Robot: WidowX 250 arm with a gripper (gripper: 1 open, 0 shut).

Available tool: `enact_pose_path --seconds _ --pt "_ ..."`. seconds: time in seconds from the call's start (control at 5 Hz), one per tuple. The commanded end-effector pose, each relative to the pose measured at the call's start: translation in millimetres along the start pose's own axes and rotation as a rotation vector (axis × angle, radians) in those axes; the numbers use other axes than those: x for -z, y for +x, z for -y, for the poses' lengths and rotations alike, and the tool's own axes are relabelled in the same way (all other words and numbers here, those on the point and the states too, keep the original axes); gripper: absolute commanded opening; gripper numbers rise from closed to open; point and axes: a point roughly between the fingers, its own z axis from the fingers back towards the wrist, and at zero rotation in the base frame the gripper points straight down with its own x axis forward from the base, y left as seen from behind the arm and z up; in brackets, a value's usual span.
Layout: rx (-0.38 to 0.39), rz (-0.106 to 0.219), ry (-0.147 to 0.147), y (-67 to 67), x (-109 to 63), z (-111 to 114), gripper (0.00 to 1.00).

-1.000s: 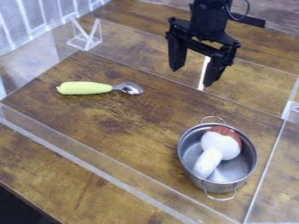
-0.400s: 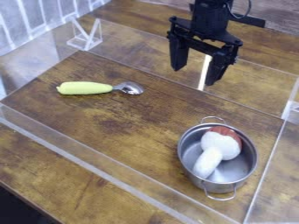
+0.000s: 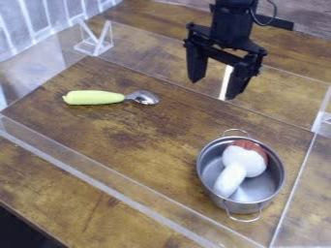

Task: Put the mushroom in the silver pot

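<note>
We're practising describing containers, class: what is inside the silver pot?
Inside the shiny round steel pot lies the white-stemmed, red-capped toy mushroom. The pot's floor beneath it is hidden.

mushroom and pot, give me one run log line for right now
mushroom: inside pot | pot: upright on table | gripper: fingers open, above table | spoon: on table
</note>
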Motion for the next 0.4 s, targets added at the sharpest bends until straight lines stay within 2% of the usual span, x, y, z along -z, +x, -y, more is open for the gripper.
enact_pose_path --seconds 0.0,0.2 --pt "0.016 0.09 0.002 -3.0 -37.7 4.8 1.0" --pt "0.012 0.094 0.011 -3.2 -41.7 3.2 1.0"
